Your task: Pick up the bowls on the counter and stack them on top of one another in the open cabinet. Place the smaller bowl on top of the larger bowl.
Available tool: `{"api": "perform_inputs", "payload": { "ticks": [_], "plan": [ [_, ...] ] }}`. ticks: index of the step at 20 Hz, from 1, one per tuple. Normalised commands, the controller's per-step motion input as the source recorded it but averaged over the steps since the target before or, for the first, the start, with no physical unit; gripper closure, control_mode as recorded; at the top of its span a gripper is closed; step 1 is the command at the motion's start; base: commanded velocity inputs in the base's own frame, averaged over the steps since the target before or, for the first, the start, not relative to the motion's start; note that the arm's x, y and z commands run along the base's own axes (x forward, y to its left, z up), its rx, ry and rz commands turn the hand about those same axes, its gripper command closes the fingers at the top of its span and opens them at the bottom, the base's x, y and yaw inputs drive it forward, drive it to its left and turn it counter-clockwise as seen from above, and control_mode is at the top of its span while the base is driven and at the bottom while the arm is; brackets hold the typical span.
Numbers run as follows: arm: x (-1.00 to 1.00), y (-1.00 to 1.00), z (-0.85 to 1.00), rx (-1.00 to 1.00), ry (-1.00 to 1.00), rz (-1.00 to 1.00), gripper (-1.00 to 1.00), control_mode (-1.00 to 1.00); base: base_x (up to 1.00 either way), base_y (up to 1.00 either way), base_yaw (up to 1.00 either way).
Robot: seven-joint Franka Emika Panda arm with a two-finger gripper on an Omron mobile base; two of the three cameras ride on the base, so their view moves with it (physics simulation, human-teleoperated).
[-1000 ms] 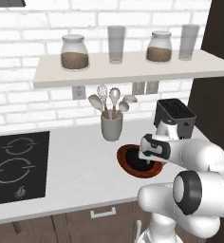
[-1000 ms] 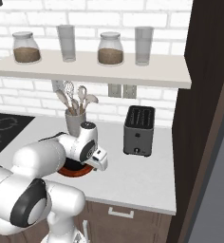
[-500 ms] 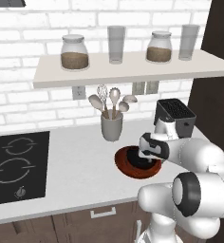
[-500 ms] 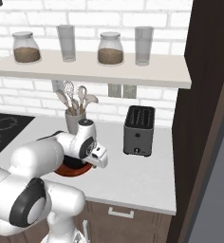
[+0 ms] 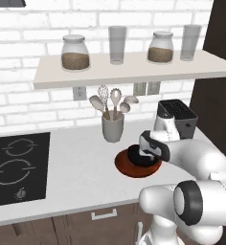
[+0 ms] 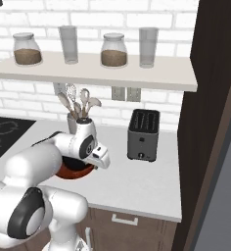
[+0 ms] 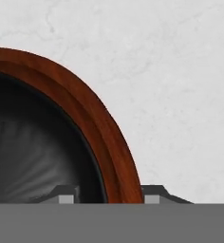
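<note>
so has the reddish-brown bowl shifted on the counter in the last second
Yes. The reddish-brown bowl has shifted a little to the left, still just right of the utensil cup, below the toaster.

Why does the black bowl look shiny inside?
In the hand view, pale grey streaks of reflected light show inside the black bowl, so it looks glossy; the brown bowl has a softer sheen; in the left base view the counter is evenly lit.

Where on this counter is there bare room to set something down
Bare counter lies between the cooktop and the larger bowl, in front of the utensil cup. More lies in front of the toaster, toward the cabinet. It is crowded around the stacked bowls, where the gripper sits over the smaller bowl.
</note>
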Motion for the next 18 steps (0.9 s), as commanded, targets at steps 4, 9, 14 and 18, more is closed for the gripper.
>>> {"api": "perform_inputs", "payload": {
  "ticks": [4, 9, 14, 18],
  "plan": [
    [-0.16, 0.00, 0.50, 0.07, -0.11, 0.00, 1.00, -1.00, 0.00, 0.00, 0.00],
    [-0.27, -0.10, 0.59, 0.15, -0.18, -0.02, 1.00, -1.00, 0.00, 0.00, 0.00],
    [-0.25, -0.10, 0.64, 0.12, -0.12, -0.01, 1.00, -1.00, 0.00, 0.00, 0.00],
    [-0.26, -0.06, 0.68, 0.09, -0.08, -0.01, 1.00, -1.00, 0.00, 0.00, 0.00]
  ]
}}
